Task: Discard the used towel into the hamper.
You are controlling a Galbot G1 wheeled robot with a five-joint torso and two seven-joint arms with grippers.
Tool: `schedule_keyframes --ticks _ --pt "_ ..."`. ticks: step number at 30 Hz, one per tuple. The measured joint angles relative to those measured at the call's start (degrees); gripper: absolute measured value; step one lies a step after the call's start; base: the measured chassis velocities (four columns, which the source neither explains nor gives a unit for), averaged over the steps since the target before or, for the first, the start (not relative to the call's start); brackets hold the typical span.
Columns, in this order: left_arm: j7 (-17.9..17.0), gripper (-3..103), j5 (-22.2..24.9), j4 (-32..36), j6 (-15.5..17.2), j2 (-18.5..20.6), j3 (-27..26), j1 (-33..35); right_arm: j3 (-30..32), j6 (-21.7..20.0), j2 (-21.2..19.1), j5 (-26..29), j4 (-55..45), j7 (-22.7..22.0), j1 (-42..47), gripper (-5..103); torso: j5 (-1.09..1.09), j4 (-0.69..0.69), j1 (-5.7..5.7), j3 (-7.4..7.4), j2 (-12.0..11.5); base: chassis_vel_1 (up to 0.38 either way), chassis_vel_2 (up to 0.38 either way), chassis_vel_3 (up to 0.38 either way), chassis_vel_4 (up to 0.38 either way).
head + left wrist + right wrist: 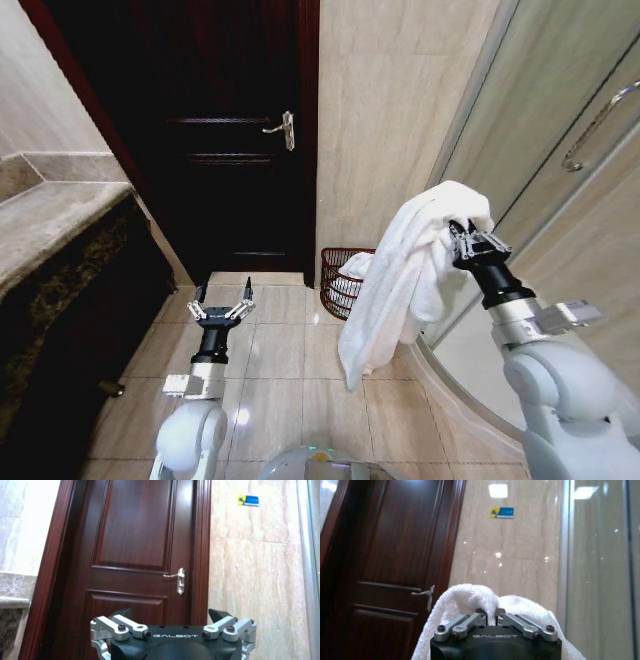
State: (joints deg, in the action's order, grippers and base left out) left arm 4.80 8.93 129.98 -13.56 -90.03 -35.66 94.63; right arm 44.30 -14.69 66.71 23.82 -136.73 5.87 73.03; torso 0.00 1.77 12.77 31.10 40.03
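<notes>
Towel (400,280) hangs limp beside and above the hamper (342,280), pinched at a top fold by the right gripper (462,243). Soft, light, drapes freely; the high fold suits. Left gripper (222,308) idles with fingers apart, well left of the hamper.

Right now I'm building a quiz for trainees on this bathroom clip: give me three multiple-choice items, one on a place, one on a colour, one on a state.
1. Where does the hamper stand?
A. on the floor by the wall right of the door
B. on the countertop
C. inside the shower

2. What colour is the towel?
A. blue
B. white
C. grey

3. What state is the left gripper in?
A. shut on the towel
B. open, holding nothing
C. shut on the door handle

Key: 1 A, the basket sits on the tiles at the foot of the wall; 2 B, the cloth in the right gripper is white; 3 B, its fingers are spread over bare floor.
</notes>
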Motion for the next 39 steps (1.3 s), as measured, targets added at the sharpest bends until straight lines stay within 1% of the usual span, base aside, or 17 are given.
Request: schedule_keyframes --ticks 5,19,39 --pt "0.01 100 0.0 -0.36 -0.42 -0.06 -0.59 -0.01 -0.42 -0.01 0.28 -0.81 1.61 1.23 -1.24 7 0.0 0.01 0.0 0.0 0.0 0.0 0.0 0.0 0.0" --pt "0.0 100 -0.36 -2.13 -1.61 -0.53 -0.67 -0.87 -0.69 0.55 -0.09 -0.88 3.53 1.88 -2.49 7 0.0 0.0 -0.15 -0.22 -0.35 -0.012 0.01 0.012 -0.009" --pt "-0.01 100 -0.36 -3.63 -1.77 -0.32 -0.65 -1.57 -1.21 0.65 -0.1 -0.88 4.99 1.95 -4.16 7 0.0 0.0 -0.24 -0.35 -0.56 -0.055 0.058 0.057 -0.064"
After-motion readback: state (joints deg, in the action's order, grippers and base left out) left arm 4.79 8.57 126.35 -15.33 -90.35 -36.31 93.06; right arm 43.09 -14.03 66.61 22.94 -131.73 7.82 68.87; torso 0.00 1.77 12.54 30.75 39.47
